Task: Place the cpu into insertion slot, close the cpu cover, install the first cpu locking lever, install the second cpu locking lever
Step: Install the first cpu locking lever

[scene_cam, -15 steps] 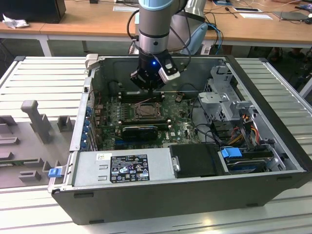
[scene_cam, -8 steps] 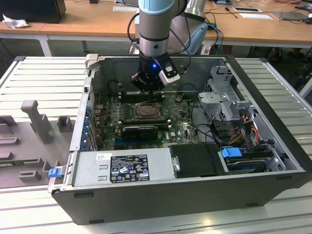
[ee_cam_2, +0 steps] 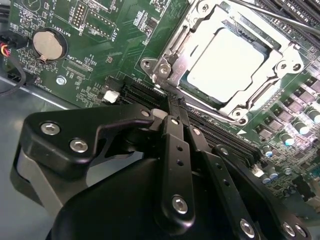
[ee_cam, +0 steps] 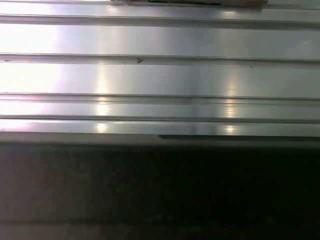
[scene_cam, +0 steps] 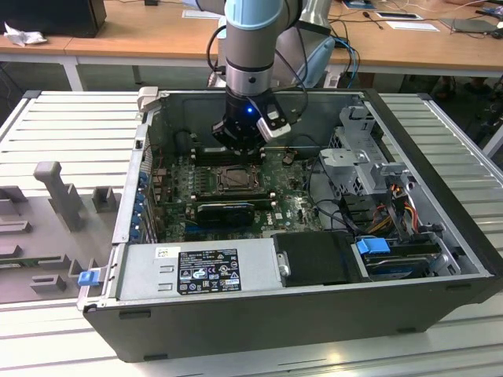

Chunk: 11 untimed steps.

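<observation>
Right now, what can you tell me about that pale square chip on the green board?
The cpu is a flat square chip with a pale, matte silver-beige metal face and rounded corners. It lies level in the insertion slot on the green board. The cpu cover, a shiny metal frame with a square cut-out, lies down around it, overlapping its edges. The gripper sits beside the socket, apart from the chip.

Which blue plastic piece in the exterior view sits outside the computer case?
The small blue clip beside the case's corner on the exterior view's left, by the grey fixture. The other, larger blue tab sits inside, on the drive bay.
</observation>
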### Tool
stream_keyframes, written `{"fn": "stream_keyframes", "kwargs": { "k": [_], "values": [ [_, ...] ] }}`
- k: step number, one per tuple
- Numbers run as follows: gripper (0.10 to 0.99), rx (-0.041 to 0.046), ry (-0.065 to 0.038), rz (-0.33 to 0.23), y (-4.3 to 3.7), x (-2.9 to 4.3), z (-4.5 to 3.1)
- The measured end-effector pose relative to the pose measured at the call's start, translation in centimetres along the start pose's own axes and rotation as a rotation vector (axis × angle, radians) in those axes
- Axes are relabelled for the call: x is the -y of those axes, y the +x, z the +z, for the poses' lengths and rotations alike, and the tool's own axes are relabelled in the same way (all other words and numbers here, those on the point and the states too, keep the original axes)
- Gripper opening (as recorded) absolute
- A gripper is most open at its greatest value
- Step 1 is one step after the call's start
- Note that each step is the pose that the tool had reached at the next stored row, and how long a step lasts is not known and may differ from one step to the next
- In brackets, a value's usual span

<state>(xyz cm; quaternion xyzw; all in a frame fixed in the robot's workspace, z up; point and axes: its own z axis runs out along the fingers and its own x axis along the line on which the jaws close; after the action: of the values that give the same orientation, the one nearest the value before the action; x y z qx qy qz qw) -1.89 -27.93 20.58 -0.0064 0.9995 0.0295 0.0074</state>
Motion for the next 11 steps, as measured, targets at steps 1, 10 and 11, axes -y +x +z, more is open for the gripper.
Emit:
{"fn": "stream_keyframes", "kwargs": {
  "k": [1,10,11],
  "values": [
    [0.106,0.0000,0.000,0.000,-0.01,0.01,0.04],
    [0.106,0.0003,0.000,0.000,-0.01,0.31,0.26],
    [0.106,0.0002,-0.001,0.000,-0.01,0.35,0.32]
  ]
}}
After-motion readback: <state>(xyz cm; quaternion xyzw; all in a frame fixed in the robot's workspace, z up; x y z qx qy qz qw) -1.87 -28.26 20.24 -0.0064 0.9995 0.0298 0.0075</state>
